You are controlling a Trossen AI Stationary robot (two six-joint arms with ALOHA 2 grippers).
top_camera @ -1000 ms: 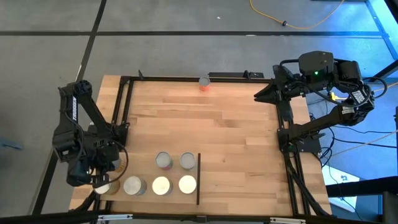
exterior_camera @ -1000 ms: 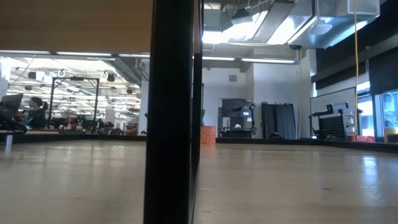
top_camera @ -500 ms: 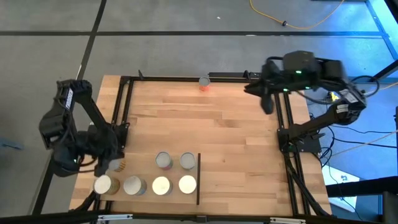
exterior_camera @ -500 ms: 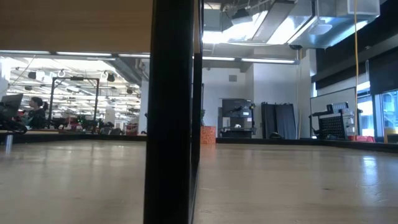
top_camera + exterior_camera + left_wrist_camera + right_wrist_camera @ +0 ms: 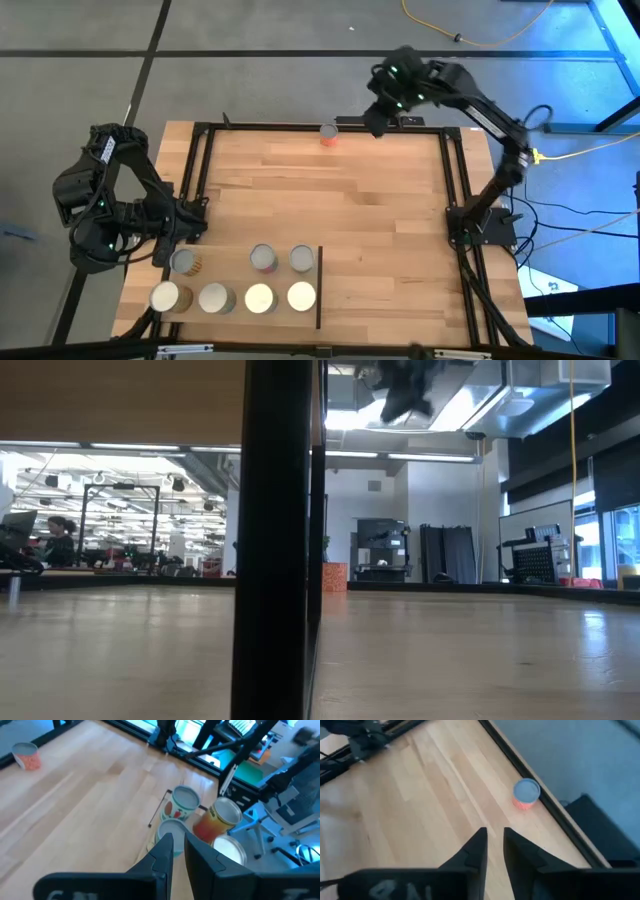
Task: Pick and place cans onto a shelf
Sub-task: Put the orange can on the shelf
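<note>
Seven cans stand upright at the table's near left (image 5: 259,298), on the shelf left of its black bar (image 5: 319,288). Some of them also show in the left wrist view (image 5: 182,802). One orange can (image 5: 329,134) stands alone at the far edge and shows in the right wrist view (image 5: 526,794) and the low view (image 5: 334,577). My left gripper (image 5: 170,240) (image 5: 178,845) is shut and empty, raised just left of the cans. My right gripper (image 5: 378,120) (image 5: 493,837) is slightly open and empty, high above the far edge, right of the orange can.
A black frame (image 5: 200,170) runs along the table's left, far and right edges. The shelf's bar (image 5: 275,540) stands close in front of the low camera and hides much of that view. Bare wood (image 5: 380,220) fills the table's middle and right.
My left gripper has drawn back from the near-left corner can toward the table's far side, leaving that can upright. My right arm has swung from the table's right edge toward the far edge and now hangs beside the orange can.
</note>
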